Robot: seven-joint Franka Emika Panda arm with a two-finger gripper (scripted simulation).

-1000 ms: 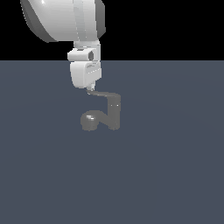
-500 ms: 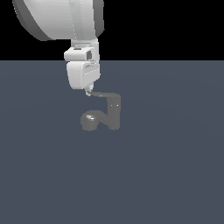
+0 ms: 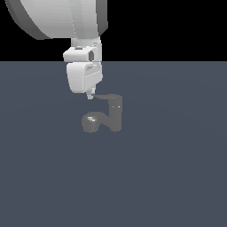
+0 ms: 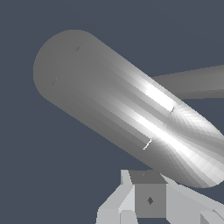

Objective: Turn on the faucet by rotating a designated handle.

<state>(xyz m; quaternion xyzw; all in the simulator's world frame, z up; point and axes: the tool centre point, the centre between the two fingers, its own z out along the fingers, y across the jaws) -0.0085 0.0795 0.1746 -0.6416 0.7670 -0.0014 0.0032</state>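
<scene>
We see one faucet point(image 3: 111, 116) standing on the dark counter point(image 3: 168, 177), with its upright post on the exterior view's right and its rounded bulb head toward the exterior view's left, low near the surface. The one handle point(image 3: 106, 96) lies flat on top of the post and points toward the exterior view's left, and its thin tip ends just beside the pincer point(image 3: 90, 95), which hangs from above at that end. We cannot tell if the pincer is apart or together, because in the exterior view the fingertips are too small, and in the wrist view only some pale blocks of it show under a large grey cylinder of the faucet. The risk, as we judge it, is that the contact sits at the very tip of the blade, so a sideways push may slip off the end and turn nothing. A push that goes too low may strike the bulb head or the neck instead. We count one arm, one pincer, one faucet, one handle, one counter
</scene>
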